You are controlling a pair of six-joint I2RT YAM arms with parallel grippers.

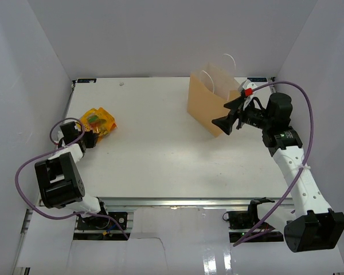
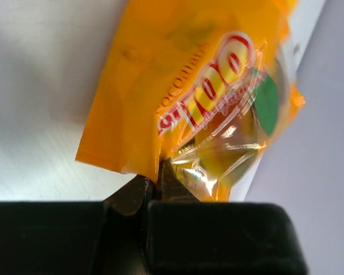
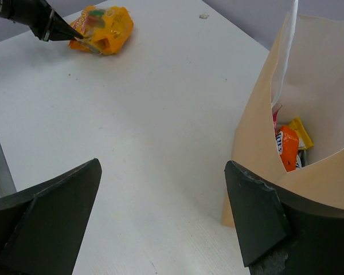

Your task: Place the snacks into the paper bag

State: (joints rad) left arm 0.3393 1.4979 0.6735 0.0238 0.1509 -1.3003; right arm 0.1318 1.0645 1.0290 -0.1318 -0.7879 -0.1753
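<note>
An orange snack bag (image 1: 97, 121) with green and yellow print lies at the table's left side; it also fills the left wrist view (image 2: 200, 86) and shows in the right wrist view (image 3: 103, 28). My left gripper (image 1: 90, 137) is shut on its near edge (image 2: 159, 172). The tan paper bag (image 1: 209, 106) stands upright at the back right. Inside it (image 3: 258, 132) I see an orange packet (image 3: 286, 148), a yellow one (image 3: 301, 133) and a bit of pink. My right gripper (image 1: 229, 117) is open and empty (image 3: 162, 164), just beside the bag's near side.
White walls close in the table on the left, back and right. A small scrap (image 1: 121, 83) lies near the back edge. A metal rail (image 1: 178, 201) runs along the near edge by the arm bases.
</note>
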